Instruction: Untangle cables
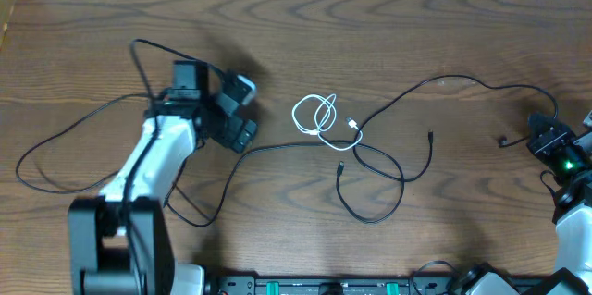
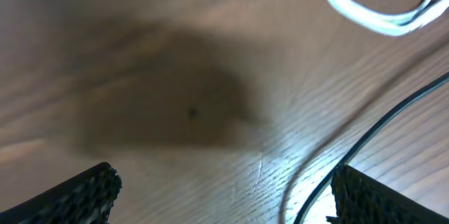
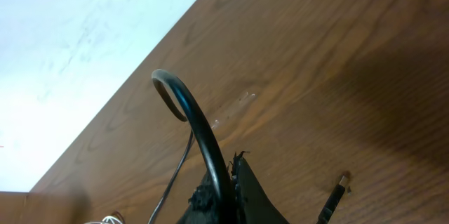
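Overhead bench point(image 1: 416, 18): black cord point(image 1: 440, 79) sprawled centre to right, looped over itself beside white cord point(image 1: 316, 115).
Left hand point(image 1: 245, 110): wide, empty, near white cord.
Right hand point(image 1: 546, 138): pinched black cord; pulling risked tightening loops, dragging white cord.

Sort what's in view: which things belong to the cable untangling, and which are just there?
Job: black cord; white cord.
Not the job: thick wire on the right arm; wooden table. No other loose items visible.

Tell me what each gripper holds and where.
Right gripper pinches the black cord near its plug end; left gripper holds nothing, jaws open.
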Available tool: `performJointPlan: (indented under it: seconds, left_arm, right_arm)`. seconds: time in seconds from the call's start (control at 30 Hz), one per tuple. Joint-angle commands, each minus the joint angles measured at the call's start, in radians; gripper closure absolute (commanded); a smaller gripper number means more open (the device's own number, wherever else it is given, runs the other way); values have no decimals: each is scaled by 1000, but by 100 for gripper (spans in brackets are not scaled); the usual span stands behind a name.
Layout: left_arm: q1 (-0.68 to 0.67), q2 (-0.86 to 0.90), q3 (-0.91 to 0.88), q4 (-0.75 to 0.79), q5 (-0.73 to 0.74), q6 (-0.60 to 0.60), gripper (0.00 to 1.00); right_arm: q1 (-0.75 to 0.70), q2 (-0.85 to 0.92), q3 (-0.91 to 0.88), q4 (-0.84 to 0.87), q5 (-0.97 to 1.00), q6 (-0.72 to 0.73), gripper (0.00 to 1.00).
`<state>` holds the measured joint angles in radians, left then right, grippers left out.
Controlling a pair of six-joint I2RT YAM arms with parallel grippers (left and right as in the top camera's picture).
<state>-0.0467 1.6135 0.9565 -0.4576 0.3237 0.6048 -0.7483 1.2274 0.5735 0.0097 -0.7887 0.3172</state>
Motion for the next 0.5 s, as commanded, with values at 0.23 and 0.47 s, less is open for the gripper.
performJointPlan:
  seconds: [0.23,0.47]
  left_arm:
    - [-62,59,14,-50,-45,81,4]
    - [-106,59,14,-110,-15,155,4]
  right_arm:
    - [11,-12,4,-9,-3,-19,99]
    - [11,-12,4,-11,-3,-19,99]
